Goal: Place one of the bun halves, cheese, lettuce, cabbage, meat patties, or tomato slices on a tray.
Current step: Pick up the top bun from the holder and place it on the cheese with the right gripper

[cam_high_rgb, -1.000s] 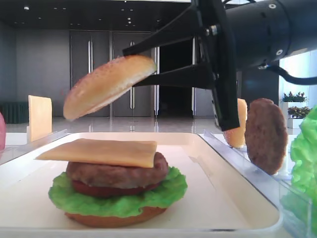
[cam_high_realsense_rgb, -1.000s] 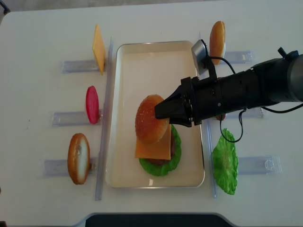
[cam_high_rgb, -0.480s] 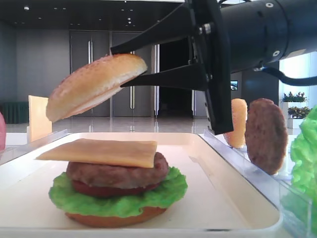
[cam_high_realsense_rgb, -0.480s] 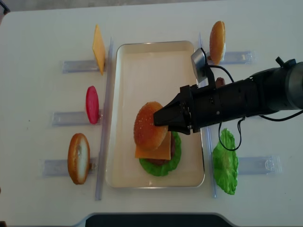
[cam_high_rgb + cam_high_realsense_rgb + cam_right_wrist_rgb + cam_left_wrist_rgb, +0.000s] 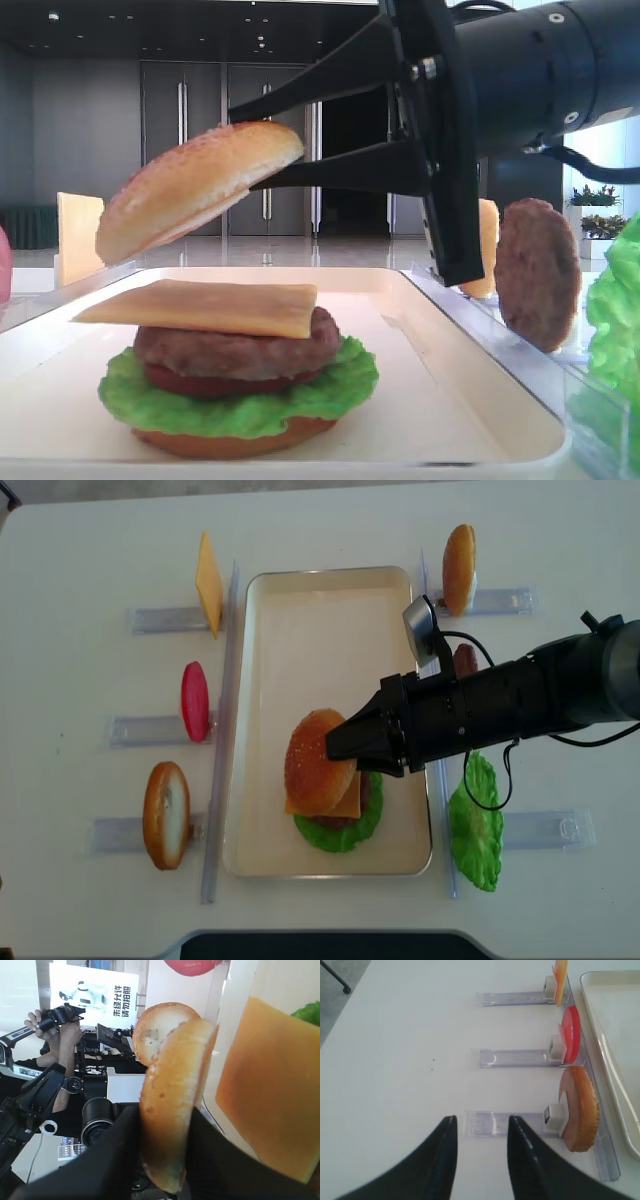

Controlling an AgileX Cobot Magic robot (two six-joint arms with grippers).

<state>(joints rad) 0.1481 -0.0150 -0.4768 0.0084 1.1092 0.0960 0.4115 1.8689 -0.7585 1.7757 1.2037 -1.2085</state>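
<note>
The right claw (image 5: pixel 262 138) is clamped on the top bun (image 5: pixel 196 186), tilted above the cheese (image 5: pixel 205 306) on the tray (image 5: pixel 300 610); only lowering and release remain.

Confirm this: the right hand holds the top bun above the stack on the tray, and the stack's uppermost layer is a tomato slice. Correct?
Not quite. The right hand does hold the top bun above the stack on the tray, but the uppermost layer is a cheese slice, as the high exterior view shows.
</note>
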